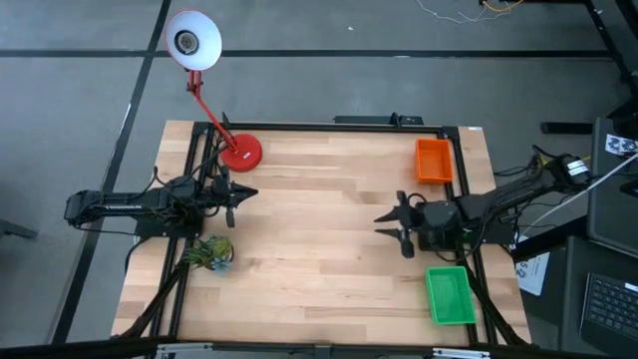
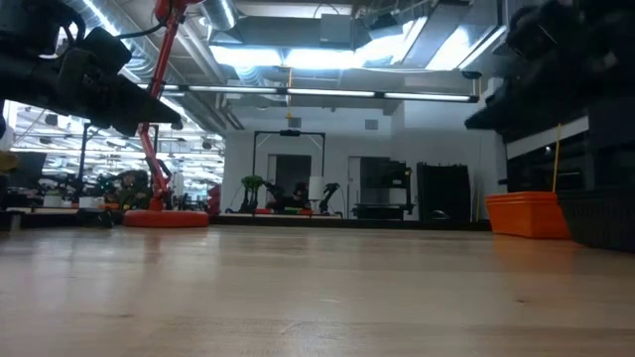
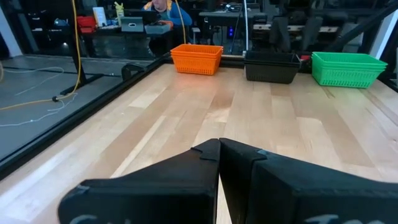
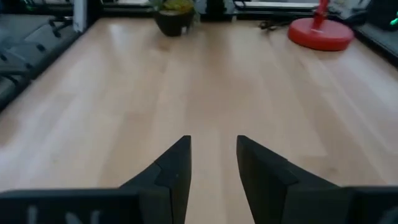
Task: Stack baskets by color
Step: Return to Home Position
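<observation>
Here, three basket piles: orange baskets (image 1: 433, 160) at two o'clock, black baskets (image 3: 272, 66) at three, green baskets (image 1: 450, 294) at four. Left gripper (image 1: 244, 192), at nine, is pinched closed; right gripper (image 1: 382, 222) is parted and empty.

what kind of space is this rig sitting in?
Probably a robotics lab or open workshop: bare ceiling ducts and strip lights overhead, dark equipment cabinets across the room behind the wooden table, and a person in the background.
</observation>
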You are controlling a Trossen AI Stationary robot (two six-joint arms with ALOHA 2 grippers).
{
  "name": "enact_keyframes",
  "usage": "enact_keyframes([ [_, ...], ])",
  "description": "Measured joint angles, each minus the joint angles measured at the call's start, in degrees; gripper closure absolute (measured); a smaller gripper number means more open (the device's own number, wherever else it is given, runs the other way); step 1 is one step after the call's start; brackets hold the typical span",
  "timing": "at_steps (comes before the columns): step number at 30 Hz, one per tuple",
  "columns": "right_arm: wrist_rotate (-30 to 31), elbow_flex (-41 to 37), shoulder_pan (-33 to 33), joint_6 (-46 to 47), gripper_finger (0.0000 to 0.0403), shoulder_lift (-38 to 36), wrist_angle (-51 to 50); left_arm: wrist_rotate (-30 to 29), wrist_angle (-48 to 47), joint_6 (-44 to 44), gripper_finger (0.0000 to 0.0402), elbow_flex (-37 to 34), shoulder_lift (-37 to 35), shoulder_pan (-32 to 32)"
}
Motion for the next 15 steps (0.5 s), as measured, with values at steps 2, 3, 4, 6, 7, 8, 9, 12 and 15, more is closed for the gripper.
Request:
enact_keyframes([
  [2, -0.05, -2.31, -1.44, -2.00, 0.0275, -2.28, -0.12, 0.00, -0.02, 0.00, 0.0401, 0.00, 0.00, -0.01],
  [3, -0.11, -3.56, -2.14, -2.26, 0.0275, -3.36, -0.23, 0.00, -0.04, 0.00, 0.0401, 0.00, 0.00, -0.01],
  [4, -0.10, -5.01, -2.75, -2.36, 0.0275, -4.51, -0.38, 0.00, -0.04, 0.02, 0.0401, 0.00, 0.01, -0.01],
  [6, -0.06, -7.46, -4.12, -2.51, 0.0275, -6.50, -0.86, 0.00, -0.04, 0.00, 0.0401, 0.00, 0.02, 0.00],
  [7, -0.07, -8.52, -4.87, -2.70, 0.0275, -7.70, -0.83, 0.00, -0.04, 0.00, 0.0401, 0.00, 0.00, 0.00],
  [8, -0.07, -9.35, -5.65, -2.78, 0.0275, -8.87, -0.69, 0.00, -0.05, 0.01, 0.0401, 0.00, 0.01, -0.01],
  [9, -0.08, -10.00, -6.36, -2.71, 0.0275, -9.82, -0.63, 0.00, -0.07, 0.00, 0.0401, 0.00, 0.01, 0.00],
  [12, -0.08, -11.98, -7.32, -2.31, 0.0275, -12.26, -0.63, 0.00, -0.07, 0.00, 0.0401, 0.00, 0.01, -0.01],
  [15, -0.02, -13.85, -7.59, -2.27, 0.0275, -14.01, 0.29, 0.00, -0.07, 0.00, 0.0401, 0.00, 0.00, -0.01],
])
